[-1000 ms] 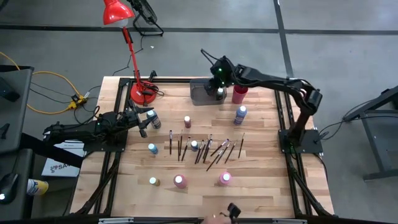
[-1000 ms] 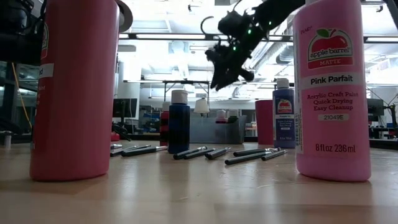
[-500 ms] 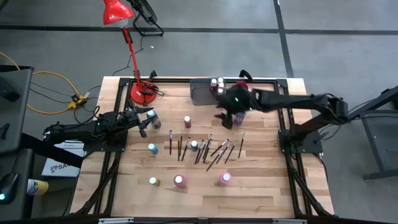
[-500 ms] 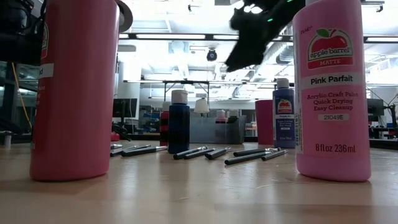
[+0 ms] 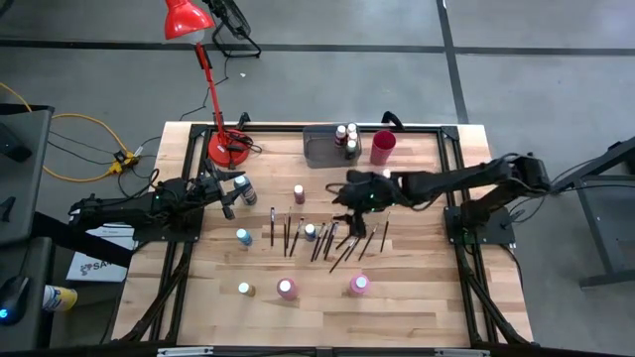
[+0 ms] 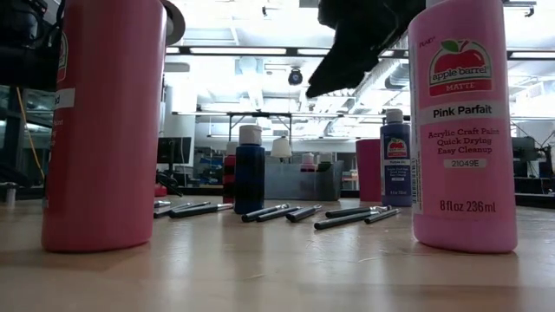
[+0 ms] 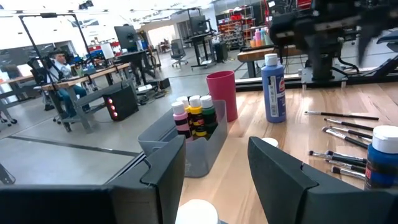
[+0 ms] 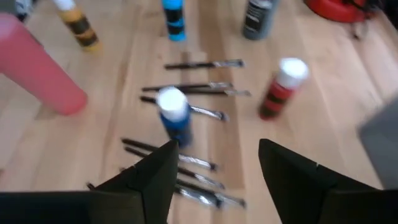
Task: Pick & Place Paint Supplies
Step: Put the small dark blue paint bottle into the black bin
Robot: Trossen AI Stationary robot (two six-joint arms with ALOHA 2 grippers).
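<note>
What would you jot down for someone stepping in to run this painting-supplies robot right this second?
Right gripper: open, empty, above the paintbrushes mid-table.
Left gripper: waits at the table's left edge by a grey-capped bottle, jaws apart, holding nothing.
Done: four paint bottles stand in the grey bin beside the red cup.
Left: all the brushes, plus bottles loose on the table: the dark red one, the blue ones, the two pink ones near the front edge, a yellow one.
</note>
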